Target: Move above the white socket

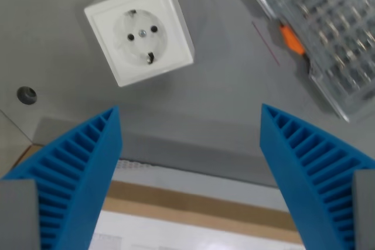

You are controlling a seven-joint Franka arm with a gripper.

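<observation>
At the bottom of the wrist view, the gripper (190,109) stands wide open with nothing between its two blue ribbed fingers (79,174). Beneath lies a smooth grey table (222,86) with a small round hole (26,94) at left. Beyond its near edge sits brown cardboard (193,203). Upper left rests the white socket (139,37), square and rotated. Upper right lies a clear plastic case (328,21) with an orange latch (291,39).

No readable text, labels or numbers anywhere.
</observation>
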